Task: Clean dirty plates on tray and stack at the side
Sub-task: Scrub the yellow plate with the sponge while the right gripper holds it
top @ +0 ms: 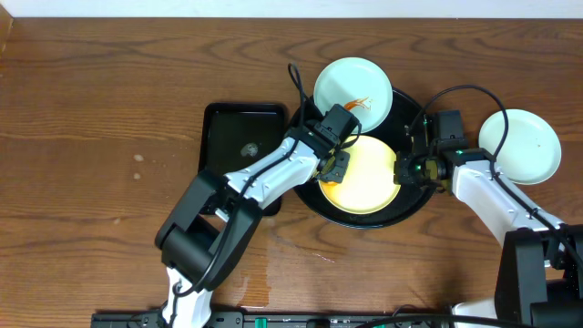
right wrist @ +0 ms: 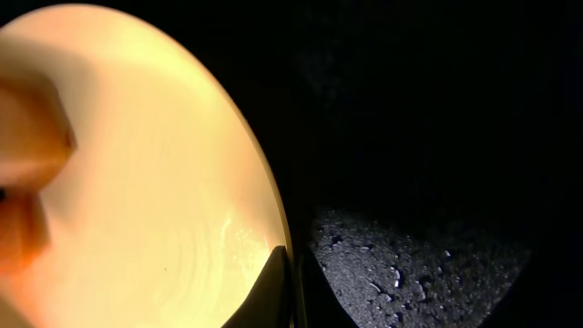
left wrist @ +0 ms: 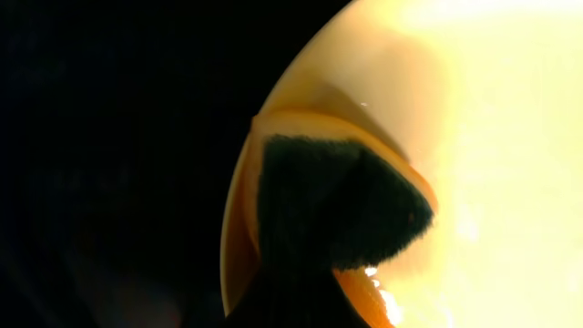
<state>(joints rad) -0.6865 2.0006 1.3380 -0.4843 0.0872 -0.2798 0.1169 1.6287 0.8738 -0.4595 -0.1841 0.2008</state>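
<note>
Yellow plate [top: 364, 175] in tray [top: 412, 202], right rim pinched by right gripper [top: 402, 170]; left gripper [top: 334, 168] unclear.

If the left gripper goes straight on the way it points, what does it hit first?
The yellow plate in the round tray. The sponge in the left gripper appears pressed onto the plate's surface, though exact contact is hard to judge.

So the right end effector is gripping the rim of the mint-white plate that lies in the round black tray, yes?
Not quite. The plate that the right end effector grips by the rim in the round black tray is the pale yellow plate, not a mint-white one. The overhead view shows it, and the right wrist view agrees.
</note>
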